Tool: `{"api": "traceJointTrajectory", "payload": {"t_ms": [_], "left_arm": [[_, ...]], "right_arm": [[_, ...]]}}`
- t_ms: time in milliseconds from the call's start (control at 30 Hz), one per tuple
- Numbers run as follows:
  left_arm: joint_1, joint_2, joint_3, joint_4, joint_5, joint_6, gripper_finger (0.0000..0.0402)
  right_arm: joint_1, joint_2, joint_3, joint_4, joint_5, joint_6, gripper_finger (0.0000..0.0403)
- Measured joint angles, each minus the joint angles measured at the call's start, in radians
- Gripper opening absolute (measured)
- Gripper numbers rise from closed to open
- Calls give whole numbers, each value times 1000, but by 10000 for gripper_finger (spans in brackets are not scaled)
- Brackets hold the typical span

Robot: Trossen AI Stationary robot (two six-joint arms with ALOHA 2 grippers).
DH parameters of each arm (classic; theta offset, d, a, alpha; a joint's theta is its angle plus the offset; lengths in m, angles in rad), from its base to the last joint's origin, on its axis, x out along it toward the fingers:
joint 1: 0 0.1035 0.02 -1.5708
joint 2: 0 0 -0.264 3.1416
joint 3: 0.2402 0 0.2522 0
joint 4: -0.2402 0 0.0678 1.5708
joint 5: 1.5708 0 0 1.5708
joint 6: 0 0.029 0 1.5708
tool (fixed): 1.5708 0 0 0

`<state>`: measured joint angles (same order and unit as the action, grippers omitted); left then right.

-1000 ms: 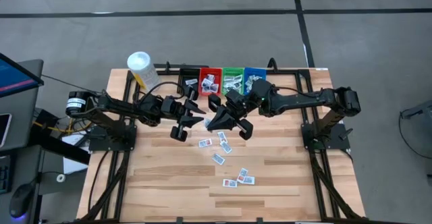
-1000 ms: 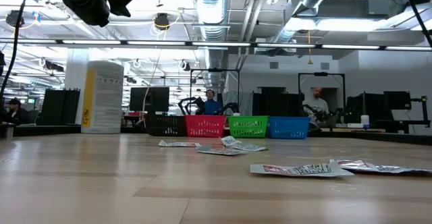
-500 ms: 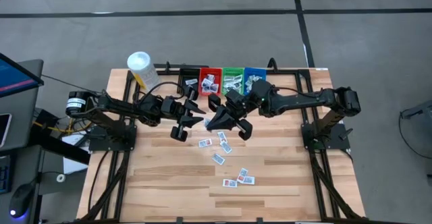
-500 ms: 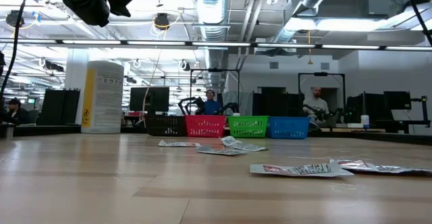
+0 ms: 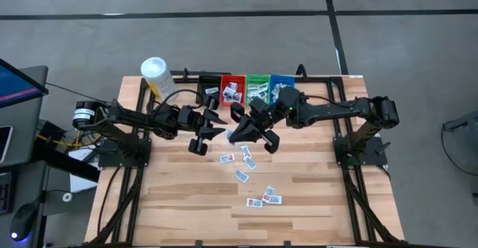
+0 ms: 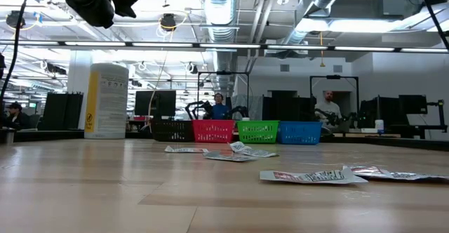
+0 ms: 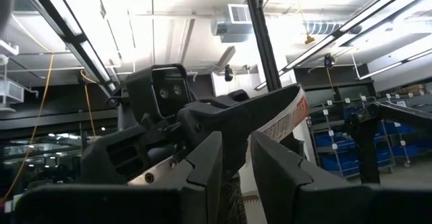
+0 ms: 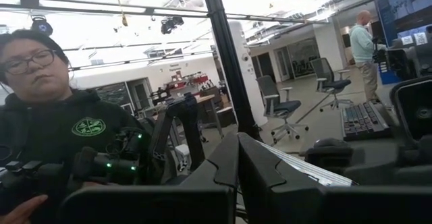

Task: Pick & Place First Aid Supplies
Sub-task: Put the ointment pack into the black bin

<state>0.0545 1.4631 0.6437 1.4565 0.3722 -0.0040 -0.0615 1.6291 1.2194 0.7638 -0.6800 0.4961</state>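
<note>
The held packet [image 7: 291, 116], a small white one with red print, hangs in the air above the middle of the table [image 5: 179, 203]. It is pinched at one end by the right gripper [image 8: 237, 160], whose fingers are pressed shut on it. The left gripper [image 7: 236, 163] faces it from the 9 o'clock side, fingers part-way apart. Whether they touch the packet is not visible.

This looks like a hand-over or a re-grip. To do it well, the left fingers should bracket the free end squarely, flat faces to flat faces, and close fully before the right lets go. A thin packet slips or folds if it is taken by a corner.

From there, the black bin [image 5: 210, 91], red bin [image 5: 231, 90], green bin [image 5: 258, 89] and blue bin [image 5: 280, 87] sit at 12 o'clock. The loose packets [image 5: 243, 162] lie on the table toward 5 o'clock, so the carry should stay high enough not to scatter them.
</note>
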Motion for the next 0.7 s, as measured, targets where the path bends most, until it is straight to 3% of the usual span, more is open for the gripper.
{"api": "traceJointTrajectory", "payload": {"t_ms": [700], "left_arm": [[0,-12,0,3,-33,-6,81]], "right_arm": [[-7,0,0,0,0,-34,0]]}}
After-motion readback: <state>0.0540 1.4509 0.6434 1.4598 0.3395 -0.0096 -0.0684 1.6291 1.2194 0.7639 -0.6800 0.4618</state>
